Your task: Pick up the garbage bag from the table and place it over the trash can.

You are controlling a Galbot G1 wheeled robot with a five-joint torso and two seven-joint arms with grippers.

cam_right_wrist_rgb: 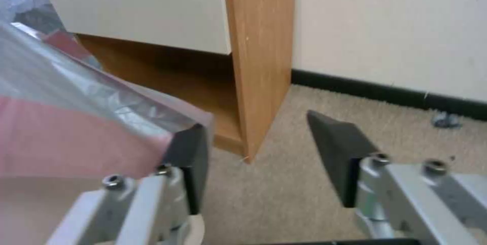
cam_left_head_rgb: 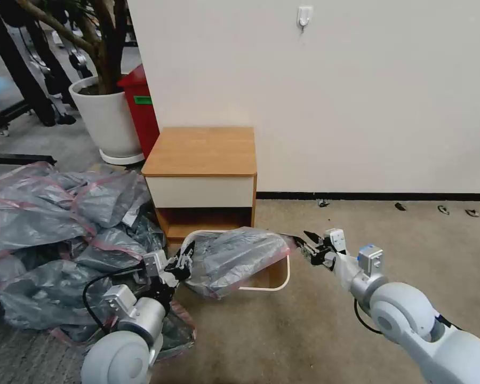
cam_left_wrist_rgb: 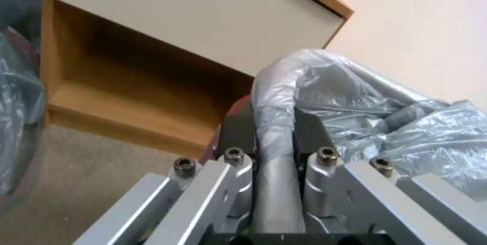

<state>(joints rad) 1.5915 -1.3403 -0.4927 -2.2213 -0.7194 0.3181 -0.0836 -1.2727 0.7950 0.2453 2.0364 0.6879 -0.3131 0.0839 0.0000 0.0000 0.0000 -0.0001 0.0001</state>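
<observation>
We see the garbage bag (cam_left_head_rgb: 234, 258) draped over the left and middle of the trash can (cam_left_head_rgb: 282, 282), whose cream rim is bare at the right and near edge. The can stands on the carpet just in front of the table (cam_left_head_rgb: 202, 154), close to its open lower shelf. Our left gripper (cam_left_head_rgb: 185, 261) sits at the can's left rim, its fingers (cam_left_wrist_rgb: 238, 134) closed on the garbage bag where the plastic wraps over the rim. Our right gripper (cam_left_head_rgb: 305, 246) hovers at the bag's right tip, jaws wide apart and gripping nothing, the pink band lying against one pad (cam_right_wrist_rgb: 190, 150). Open carpet (cam_left_head_rgb: 314, 320) stretches right and near. A heap of grey bags (cam_left_head_rgb: 48, 229) crowds the left. The red bin (cam_left_head_rgb: 141, 109) bears a green label we cannot read. A white wall (cam_left_head_rgb: 357, 96) closes the far side.
</observation>
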